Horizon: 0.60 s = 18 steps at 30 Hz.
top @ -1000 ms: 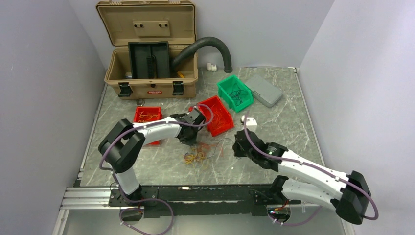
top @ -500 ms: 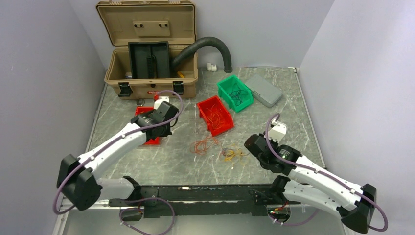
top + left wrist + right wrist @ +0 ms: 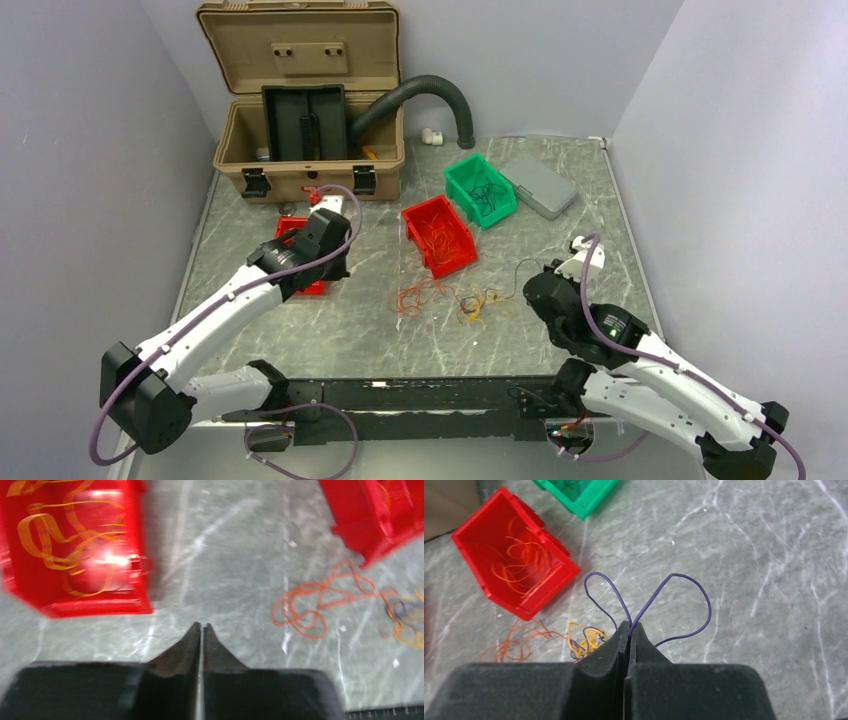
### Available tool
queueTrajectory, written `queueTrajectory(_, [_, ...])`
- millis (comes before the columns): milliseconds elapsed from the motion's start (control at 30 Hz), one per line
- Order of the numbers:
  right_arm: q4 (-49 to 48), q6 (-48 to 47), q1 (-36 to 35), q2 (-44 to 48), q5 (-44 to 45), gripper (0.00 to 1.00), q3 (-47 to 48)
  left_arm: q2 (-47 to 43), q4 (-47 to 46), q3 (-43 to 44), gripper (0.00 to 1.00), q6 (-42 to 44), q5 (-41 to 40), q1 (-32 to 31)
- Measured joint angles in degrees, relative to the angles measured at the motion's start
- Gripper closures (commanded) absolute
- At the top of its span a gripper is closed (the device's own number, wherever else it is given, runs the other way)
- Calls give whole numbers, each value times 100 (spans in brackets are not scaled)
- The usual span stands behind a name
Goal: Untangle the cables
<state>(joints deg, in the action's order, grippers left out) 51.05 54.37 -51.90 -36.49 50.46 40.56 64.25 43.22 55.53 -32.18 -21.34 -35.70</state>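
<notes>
The cables lie loose on the marble table: an orange strand and a small yellow and purple tangle. My right gripper is shut on a thin purple wire, which loops out past its tips and trails back toward the tangle. My left gripper is shut with nothing in it. It hangs over the table beside the left red bin, which holds yellow wires. The middle red bin holds orange wires.
An open tan case stands at the back with a black corrugated hose arching from it. A green bin with dark wires and a grey closed box sit at the back right.
My left arm swung from the tangle over to the left red bin. My right gripper drew back to the right, pulling the purple wire out of the pile, and the pile spread out.
</notes>
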Motion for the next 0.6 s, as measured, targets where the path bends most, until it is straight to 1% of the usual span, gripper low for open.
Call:
queueTrajectory(33, [-103, -140, 0, 57, -48, 100, 0, 22, -101, -46, 64, 74, 221, 0])
queueTrajectory(67, [-197, -267, 0, 103, -118, 100, 0, 66, -269, -111, 56, 188, 546, 0])
queueTrajectory(100, [-282, -369, 0, 138, -168, 100, 0, 120, -407, -168, 52, 297, 802, -2])
queueTrajectory(200, [-470, -597, 0, 101, -323, 100, 2, 400, -896, -328, 49, 415, 1587, -74])
queueTrajectory(233, [-505, -636, 0, 66, -354, 100, 2, 487, -970, -328, 47, 428, 1709, -107])
queueTrajectory(300, [-551, -688, 0, -33, -422, 100, 4, 798, -1180, -302, 37, 459, 2009, -205])
queueTrajectory(367, [-592, -732, 0, -146, -479, 100, 4, 1209, -1290, -192, 28, 509, 2240, -302])
queueTrajectory(467, [-686, -809, 0, -262, -592, 100, 4, 1858, -1340, 87, 21, 584, 2422, -463])
queueTrajectory(533, [-752, -850, 0, -304, -629, 100, 4, 2240, -1362, 271, 17, 627, 2476, -599])
queueTrajectory(600, [-800, -883, 0, -304, -660, 100, 4, 2612, -1381, 450, 17, 669, 2498, -756])
